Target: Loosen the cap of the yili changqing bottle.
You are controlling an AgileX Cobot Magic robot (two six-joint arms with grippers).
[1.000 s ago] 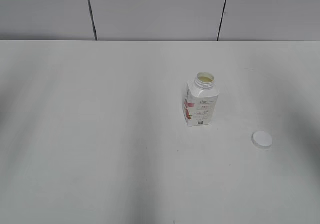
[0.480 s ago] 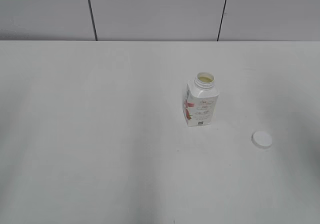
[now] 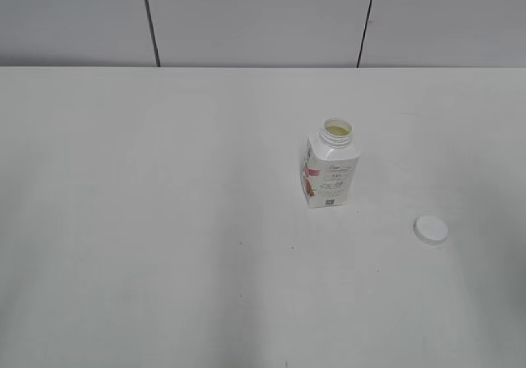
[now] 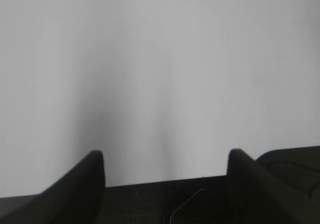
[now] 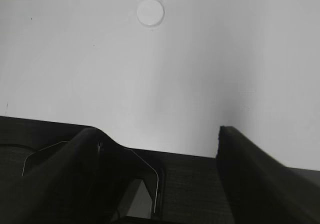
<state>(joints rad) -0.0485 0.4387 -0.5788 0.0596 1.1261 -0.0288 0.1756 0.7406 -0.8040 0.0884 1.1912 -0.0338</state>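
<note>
Your yili changqing bottle stands upright mid-table, neck uncovered, cap lying flat well apart to its right; left gripper and right gripper both spread, empty.

No text can be read for certain. The yili changqing bottle, right of centre in the exterior view, carries pink-red print, a few lines of small lettering and what may be a dark barcode patch near its base, all too small to make out.
</note>
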